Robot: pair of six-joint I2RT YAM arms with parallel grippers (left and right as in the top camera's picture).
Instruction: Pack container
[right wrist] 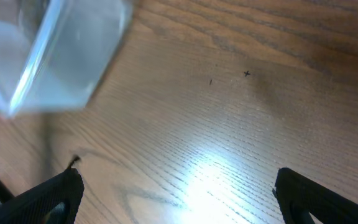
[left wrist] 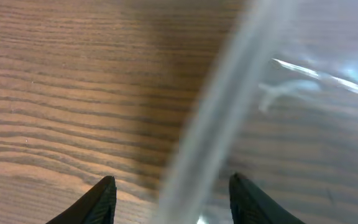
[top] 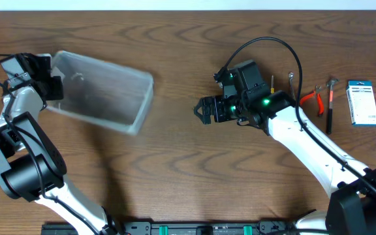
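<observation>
1. While the container (top: pixel 103 91) sits on the left half of the tabletop (top: pixel 188 176), askew to the near edge with its opening up, I list it as a clear plastic tub with rounded corners. Nothing shows inside it.
2. Left jaws: closed on the container's short left-hand wall. In the left wrist view my fingertips (left wrist: pixel 104 198) stand on either side of the blurred rim (left wrist: pixel 197 155), with bare wood showing between one tip and the plastic. As far as I can see, they are clamped.
3. Right jaws: spread wide and empty, hovering over bare wood near the middle of the tabletop. The fingertips (right wrist: pixel 64 190) point toward the container.
4. Stock for packing, in my judgement: red-handled pliers (top: pixel 313 98), a hammer (top: pixel 330 108), a white-and-blue box (top: pixel 362 102), and two slim tools (top: pixel 292 78) too small to name. All lie at the far right, well apart from the container.
5. Step in hand, as I judge it: steadying the container.
   - Keep the left jaws over the rim and square to the wall.
   - Hold gently, since thin plastic should flex.
   - Keep the tub flat.
   - Send the right jaws to the nearest tool and take it mid-handle.
</observation>
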